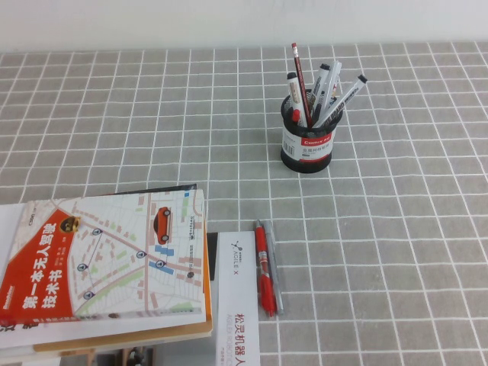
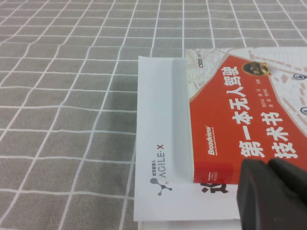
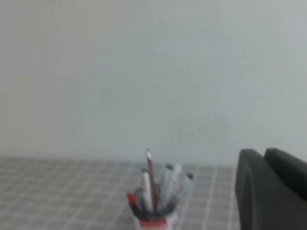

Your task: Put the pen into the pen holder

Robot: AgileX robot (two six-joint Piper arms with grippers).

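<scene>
Currently, items are listed from left to right.
Left gripper: seen only in the left wrist view, above the book; whether the fingers are apart or together cannot be told.
Book: laid on a white sheet at the table's near left.
Red gel pen: laid flat, touching a thin grey pen.
Pen holder: upright at the far centre-right.
Pen: stood inside the holder, leaning right, black cap up.
Right gripper: seen only in the right wrist view, well apart from the holder; finger state cannot be told.
</scene>
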